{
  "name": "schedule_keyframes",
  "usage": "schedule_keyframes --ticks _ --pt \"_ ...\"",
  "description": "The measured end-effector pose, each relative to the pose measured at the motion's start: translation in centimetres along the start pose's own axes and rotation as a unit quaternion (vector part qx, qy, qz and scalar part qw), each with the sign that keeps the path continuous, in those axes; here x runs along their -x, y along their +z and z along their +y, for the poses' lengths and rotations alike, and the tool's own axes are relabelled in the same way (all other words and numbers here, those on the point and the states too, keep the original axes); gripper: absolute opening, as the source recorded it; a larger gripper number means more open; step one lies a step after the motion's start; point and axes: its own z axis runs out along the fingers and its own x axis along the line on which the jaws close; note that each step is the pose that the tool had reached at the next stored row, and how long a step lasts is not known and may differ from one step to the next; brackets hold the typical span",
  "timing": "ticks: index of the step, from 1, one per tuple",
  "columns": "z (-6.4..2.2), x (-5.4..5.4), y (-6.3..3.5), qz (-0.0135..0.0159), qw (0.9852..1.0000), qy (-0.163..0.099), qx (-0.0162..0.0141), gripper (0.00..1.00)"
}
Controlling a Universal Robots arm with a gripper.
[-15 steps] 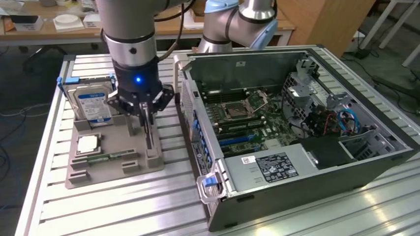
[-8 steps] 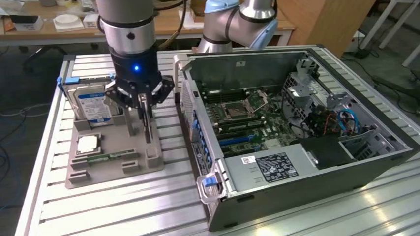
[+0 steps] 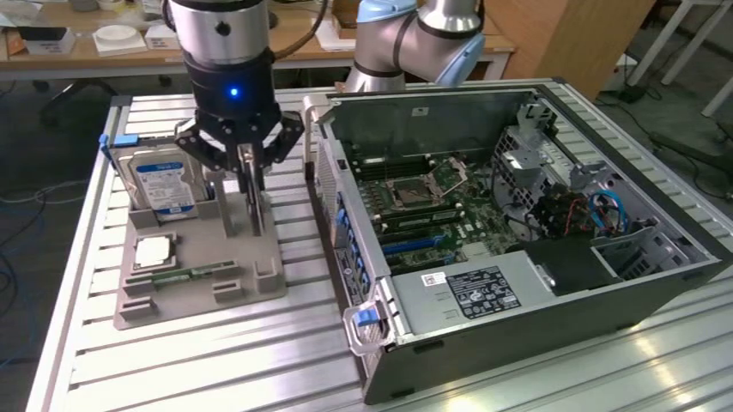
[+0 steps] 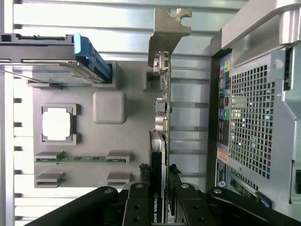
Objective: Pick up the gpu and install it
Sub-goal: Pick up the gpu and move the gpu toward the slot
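Wrist view: gripper (image 4: 160,170) clamped on gpu (image 4: 160,141), fingers (image 4: 145,172) pressing both faces. Card hangs edge-on above rim of grey tray (image 4: 131,136), silver bracket (image 4: 167,28) at far end, PC case (image 4: 254,117) just beside. Ext. view: gripper (image 3: 245,197) down over tray (image 3: 218,275), btwn hard drive (image 3: 160,180) and open case (image 3: 550,283); gpu upright above tray.

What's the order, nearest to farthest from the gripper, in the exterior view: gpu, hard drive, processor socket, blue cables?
1. gpu, between the fingers.
2. hard drive, just to the exterior view's left.
3. processor socket, to the exterior view's right.
4. blue cables, farthest to that right.
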Motion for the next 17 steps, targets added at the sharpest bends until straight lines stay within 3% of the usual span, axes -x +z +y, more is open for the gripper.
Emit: schedule_keyframes --ticks 17 --pt "0.15 0.1 -4.72 -0.0004 1.0 0.0 0.0005 0.25"
